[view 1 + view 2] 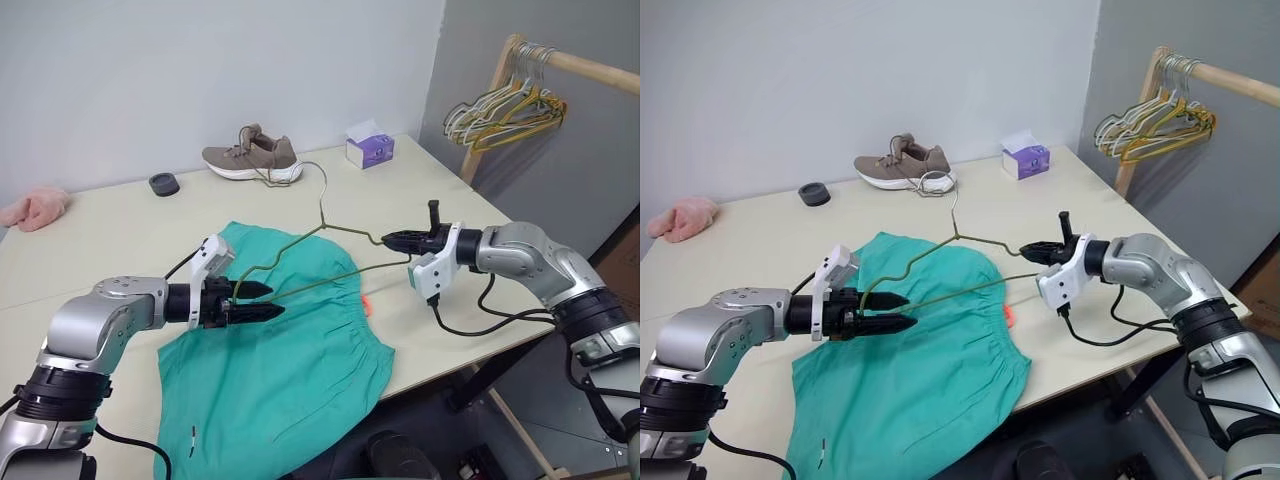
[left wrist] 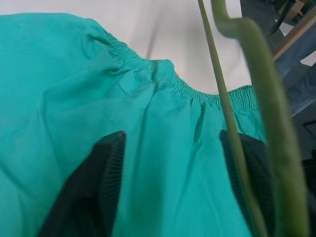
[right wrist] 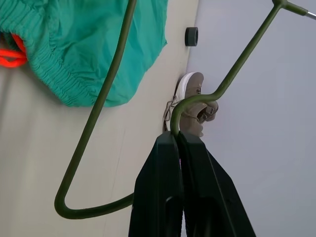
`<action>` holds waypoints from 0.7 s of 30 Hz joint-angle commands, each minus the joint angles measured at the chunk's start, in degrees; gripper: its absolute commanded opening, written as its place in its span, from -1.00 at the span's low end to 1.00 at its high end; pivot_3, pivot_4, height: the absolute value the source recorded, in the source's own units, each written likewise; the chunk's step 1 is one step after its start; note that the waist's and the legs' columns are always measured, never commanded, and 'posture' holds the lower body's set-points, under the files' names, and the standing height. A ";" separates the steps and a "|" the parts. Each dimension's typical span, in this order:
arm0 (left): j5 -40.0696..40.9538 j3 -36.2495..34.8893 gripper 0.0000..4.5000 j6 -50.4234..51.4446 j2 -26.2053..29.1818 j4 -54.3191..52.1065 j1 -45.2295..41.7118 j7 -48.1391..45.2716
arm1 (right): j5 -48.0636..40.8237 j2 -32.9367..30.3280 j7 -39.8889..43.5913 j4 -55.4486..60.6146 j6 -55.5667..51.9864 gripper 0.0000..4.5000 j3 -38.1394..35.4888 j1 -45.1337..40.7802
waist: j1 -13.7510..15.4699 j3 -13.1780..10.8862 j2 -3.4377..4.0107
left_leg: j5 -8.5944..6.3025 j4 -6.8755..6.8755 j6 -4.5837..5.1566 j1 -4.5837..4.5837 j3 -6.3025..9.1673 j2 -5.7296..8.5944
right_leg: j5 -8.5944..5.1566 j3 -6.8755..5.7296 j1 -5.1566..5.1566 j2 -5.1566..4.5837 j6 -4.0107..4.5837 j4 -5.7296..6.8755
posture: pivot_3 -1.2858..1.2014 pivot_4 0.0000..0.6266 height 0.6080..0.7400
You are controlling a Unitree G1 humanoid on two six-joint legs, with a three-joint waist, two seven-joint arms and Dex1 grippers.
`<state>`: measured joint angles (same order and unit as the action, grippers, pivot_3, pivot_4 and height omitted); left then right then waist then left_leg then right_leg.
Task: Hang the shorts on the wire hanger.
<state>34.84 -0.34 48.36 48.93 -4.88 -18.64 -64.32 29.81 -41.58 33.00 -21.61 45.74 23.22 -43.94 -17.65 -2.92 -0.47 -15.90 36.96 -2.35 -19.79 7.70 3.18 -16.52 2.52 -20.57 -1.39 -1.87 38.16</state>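
The shorts [image 1: 275, 350] are lying flat on the pale surface [image 1: 120, 230] in the lower middle of the head views, their gathered waistband facing the right side of the frame and a small orange drawstring loop showing at that edge. The wire hanger [image 1: 320, 245] is being held just above them, sloping from the middle left of the frame up toward the right, its hook pointing toward the shoe [image 1: 252, 158] at the upper middle.

The right pincer [image 1: 400, 240], middle right of the frame, is clamping fully shut on the hanger's right shoulder bend; the right wrist view shows the wire pinched between its two black fingers [image 3: 168, 197]. The left pincer [image 1: 262, 300], at middle left, is standing partly open just over the teal fabric, with the hanger's left end running past one finger [image 2: 247, 168]; from these views I cannot tell whether it is gripping the wire yet.

The step in hand appears to be steadying the hanger at both ends so that the shorts can be fed onto it. Doing it well probably means letting the left pincer close on the wire alone, without catching cloth beneath it, while the right one is keeping its firm hold so the thin frame is not twisting. The lower bar should be staying level and close to the waistband, since a springy wire like this may swing or slip once one end is loaded.
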 commanded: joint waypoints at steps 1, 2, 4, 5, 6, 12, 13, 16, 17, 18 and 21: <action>0.49 -0.81 -0.12 -0.38 0.20 -2.33 -0.43 -0.18 | -1.80 0.44 0.37 2.68 0.55 -1.00 -1.28 -0.71 | 0.02 0.00 0.00 | 0.00 0.00 0.00 0.00 0.00 0.00 | 0.00 -0.01 0.00 0.00 0.00 0.00 | -0.22 -1.00 1.00; 0.57 -0.76 -0.26 -0.34 0.25 -2.70 -0.20 -0.24 | -2.06 0.55 0.68 2.90 0.39 -1.00 -1.25 -0.59 | 0.03 0.00 0.00 | 0.00 0.00 0.00 0.00 0.00 0.00 | 0.00 0.00 0.00 0.00 0.01 0.00 | -0.22 -1.00 1.00; 0.70 -0.77 -0.54 -0.23 0.28 -3.28 0.10 -0.21 | -2.94 0.79 1.30 3.50 0.52 -1.00 -1.16 -0.22 | 0.03 0.00 0.00 | 0.00 0.00 0.00 0.00 0.00 0.00 | 0.02 0.00 0.00 0.00 0.03 0.00 | -0.22 -1.00 1.00; 0.73 -0.84 -0.69 -0.17 0.26 -3.42 0.18 -0.13 | -3.70 0.67 2.35 3.94 0.71 -1.00 -0.80 0.03 | 0.04 0.00 0.00 | 0.00 0.00 0.00 0.00 -0.01 0.00 | 0.02 0.01 0.00 0.00 0.03 0.00 | -0.22 -1.00 1.00; 0.68 -0.93 -0.82 -0.18 0.28 -3.46 0.25 -0.03 | -4.39 0.38 3.20 4.35 1.18 -1.00 -0.50 0.40 | 0.06 0.00 0.00 | 0.00 0.00 0.00 0.00 0.00 0.00 | 0.02 0.00 0.00 0.00 0.03 0.00 | -0.22 -1.00 1.00; -0.04 -1.29 -1.00 -0.83 0.10 -3.78 1.02 0.91 | -8.99 -0.45 6.98 7.10 0.14 -0.78 -1.13 3.26 | 0.04 0.00 0.00 | 0.00 0.01 0.00 0.00 0.00 0.00 | 0.01 0.00 0.02 0.00 0.02 0.00 | -0.22 -1.00 1.00; -0.19 -1.30 -1.00 -1.02 -0.06 -4.01 1.27 1.25 | -10.12 -0.60 7.45 7.89 -0.46 -0.68 -1.58 3.81 | -0.01 0.00 0.00 | 0.00 0.01 0.00 0.01 0.00 -0.01 | 0.01 -0.01 0.02 0.00 0.01 0.01 | -0.22 -1.00 1.00; -0.84 -0.91 -1.00 -2.08 -0.25 -5.05 2.17 2.12 | -14.29 -2.16 10.15 10.95 -3.32 -0.23 -3.09 5.85 | 0.04 0.01 0.00 | 0.00 0.02 0.00 0.01 0.00 -0.01 | 0.00 0.00 0.02 0.00 0.00 0.04 | -0.22 -1.00 1.00; -1.02 -0.77 -1.00 -2.41 -0.33 -5.37 2.45 2.30 | -15.71 -2.78 11.19 12.01 -4.68 -0.06 -3.51 6.70 | 0.15 0.01 -0.01 | 0.00 0.02 0.00 0.01 -0.01 -0.01 | 0.00 0.01 0.02 0.00 0.00 0.04 | -0.22 -1.00 1.00; -1.13 -0.66 -1.00 -2.72 -0.48 -5.87 2.71 2.44 | -17.64 -3.64 12.57 13.37 -6.34 0.10 -4.01 7.83 | 0.26 0.01 -0.01 | 0.00 0.04 0.00 0.00 0.01 -0.01 | 0.00 -0.01 0.03 0.00 0.00 0.02 | -0.22 -1.00 1.00; -2.81 0.57 -1.00 -5.79 -0.13 -7.53 3.54 1.67 | -25.88 -4.59 16.42 18.98 -19.12 0.56 -6.81 11.79 | 0.47 0.04 -0.04 | -0.01 0.04 0.01 0.00 0.01 -0.01 | -0.01 -0.02 0.04 -0.01 -0.02 0.00 | -0.22 -1.00 1.00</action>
<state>32.94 -0.08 45.52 48.46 -9.59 -14.93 -61.96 10.23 -45.80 47.26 -7.00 34.53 19.65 -32.86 -17.18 -2.89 -0.51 -15.90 37.01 -2.34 -19.79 7.74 3.16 -16.54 2.48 -20.51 -1.40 -1.90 38.16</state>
